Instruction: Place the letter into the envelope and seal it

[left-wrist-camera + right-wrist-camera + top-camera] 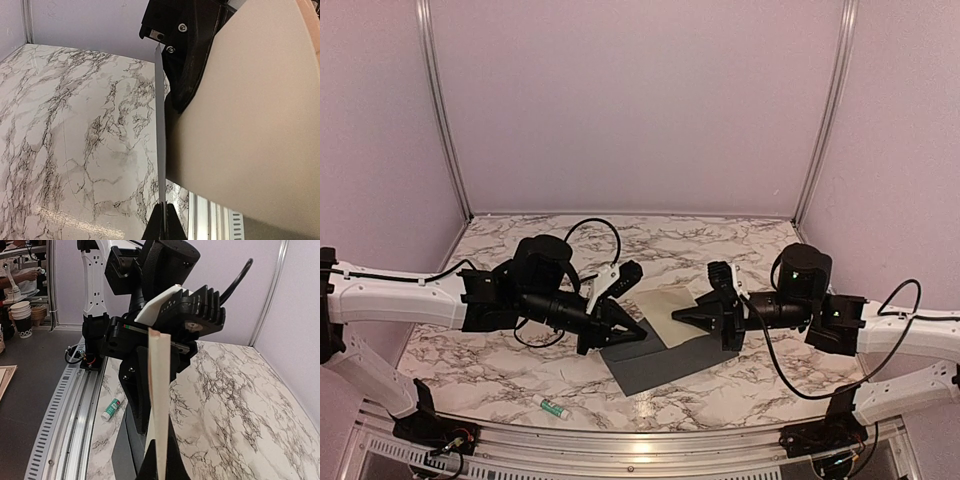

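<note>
Top external | envelope [658,366] edge: left fingers [623,326] | letter [670,299] edge: right fingers [692,318]

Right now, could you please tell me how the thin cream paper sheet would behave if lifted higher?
Probably light and floppy: the thin cream paper sheet shows as a sliver edge-on, pinched in the right gripper. Its upper edge curves in the left wrist view, so it would likely bow rather than stay flat.

Pale lilac walls [640,100], aluminium corner posts [443,110], marble-patterned tabletop [720,236], grey floor [30,405] beyond
</note>
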